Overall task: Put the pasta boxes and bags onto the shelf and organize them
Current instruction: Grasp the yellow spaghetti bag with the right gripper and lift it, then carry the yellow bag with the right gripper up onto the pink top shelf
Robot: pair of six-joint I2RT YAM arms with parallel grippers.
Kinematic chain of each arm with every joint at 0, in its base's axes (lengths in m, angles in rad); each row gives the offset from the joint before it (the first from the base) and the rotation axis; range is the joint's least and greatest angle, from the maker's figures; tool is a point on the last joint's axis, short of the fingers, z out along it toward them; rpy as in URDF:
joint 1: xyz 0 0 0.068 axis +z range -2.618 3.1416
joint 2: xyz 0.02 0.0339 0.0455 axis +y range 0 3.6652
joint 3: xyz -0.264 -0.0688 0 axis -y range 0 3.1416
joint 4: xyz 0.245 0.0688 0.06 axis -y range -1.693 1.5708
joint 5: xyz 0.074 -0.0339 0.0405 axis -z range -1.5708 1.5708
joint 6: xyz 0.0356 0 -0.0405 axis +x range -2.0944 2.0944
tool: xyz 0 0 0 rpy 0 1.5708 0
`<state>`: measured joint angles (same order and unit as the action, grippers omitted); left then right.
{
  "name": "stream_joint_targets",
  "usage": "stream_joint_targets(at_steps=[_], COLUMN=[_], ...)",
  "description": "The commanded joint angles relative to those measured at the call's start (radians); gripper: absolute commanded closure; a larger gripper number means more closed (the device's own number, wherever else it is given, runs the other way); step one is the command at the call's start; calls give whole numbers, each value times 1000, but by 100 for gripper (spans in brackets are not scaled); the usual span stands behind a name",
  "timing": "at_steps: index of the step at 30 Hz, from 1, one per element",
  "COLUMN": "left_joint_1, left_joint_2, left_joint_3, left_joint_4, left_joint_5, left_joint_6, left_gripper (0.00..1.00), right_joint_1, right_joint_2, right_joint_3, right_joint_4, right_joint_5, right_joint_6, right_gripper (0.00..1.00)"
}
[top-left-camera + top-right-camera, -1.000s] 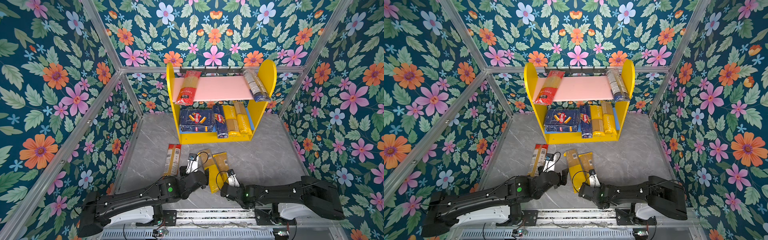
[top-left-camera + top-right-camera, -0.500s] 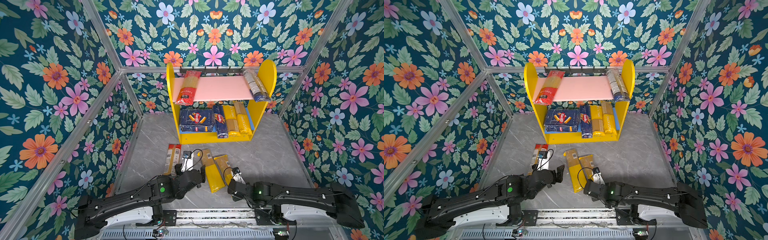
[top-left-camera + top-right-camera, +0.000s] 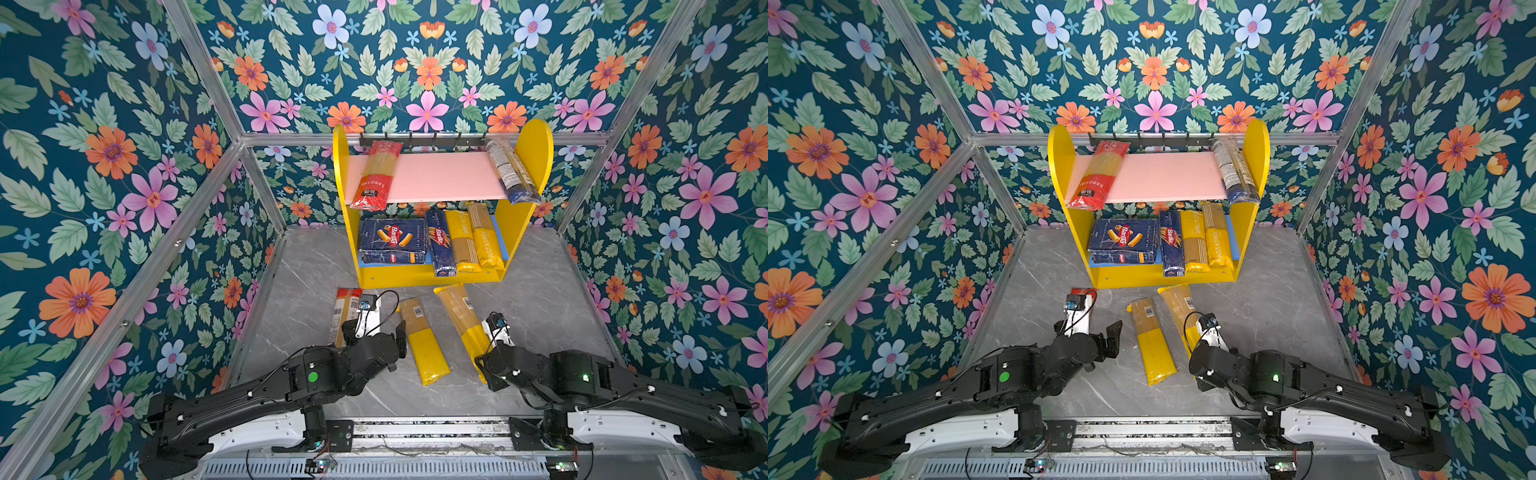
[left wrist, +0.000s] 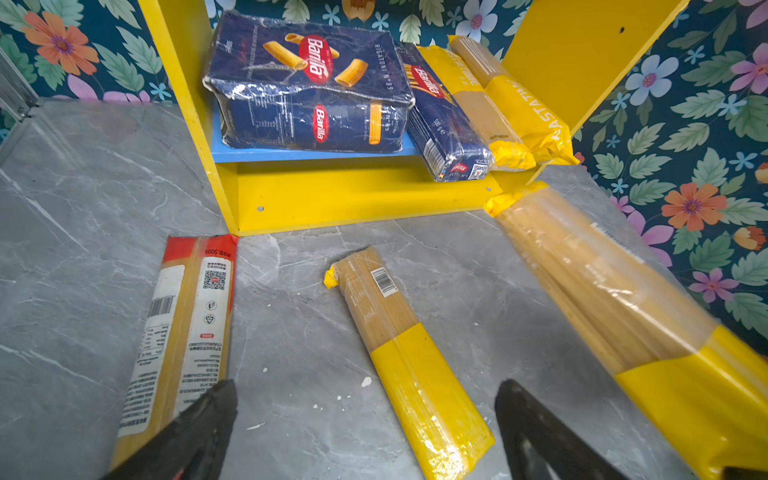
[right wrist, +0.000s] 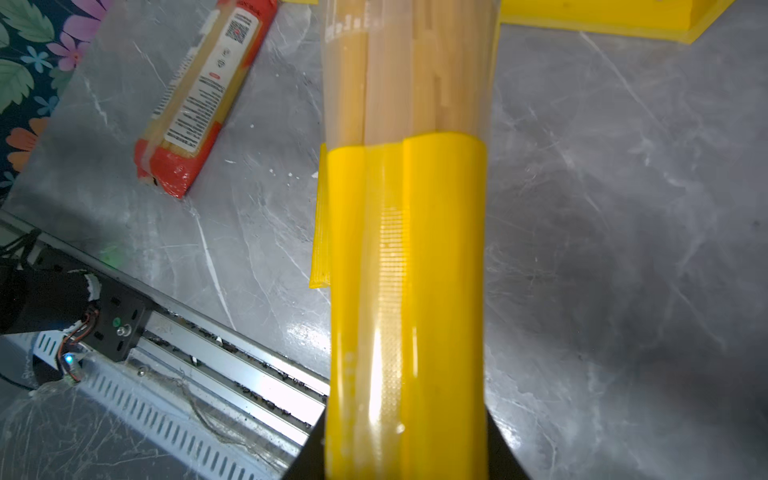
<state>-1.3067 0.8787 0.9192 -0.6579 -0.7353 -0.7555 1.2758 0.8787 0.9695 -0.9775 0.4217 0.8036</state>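
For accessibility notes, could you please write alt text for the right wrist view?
A clear spaghetti bag with a yellow end fills the centre, held by the right end effector over a grey marble-look table; a red-ended spaghetti bag lies nearby.

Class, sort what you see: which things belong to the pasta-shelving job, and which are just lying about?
Job: shelf; wide Barilla box; narrow Barilla box; shelved yellow packets; upper red-ended bag; blue-ended bag; tabletop red-ended bag; loose yellow packet; held yellow packet, in right end effector.
Merely surroundings: flowered walls; metal frame; grey tabletop.
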Motion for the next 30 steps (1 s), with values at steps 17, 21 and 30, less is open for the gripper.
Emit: stream_joint_targets(at_steps=[17,21,30], left_joint_1=[6,92,386], left_joint_2=[84,149,310], left_joint_3=[156,237,411], left_joint_4=[13,54,202], left_joint_5=[-98,-9,312], left_joint_6=[213,326,507], left_gripper=[0,0,0], right_joint_1=[-23,-151,-443], right_joint_2=[212,304,547], right_joint_3=[614,759,1126], right_joint_4=[36,66,83], right_joint_5=[295,241,32], right_joint_6=[-511,-607,-736], right_gripper=[76,77,76])
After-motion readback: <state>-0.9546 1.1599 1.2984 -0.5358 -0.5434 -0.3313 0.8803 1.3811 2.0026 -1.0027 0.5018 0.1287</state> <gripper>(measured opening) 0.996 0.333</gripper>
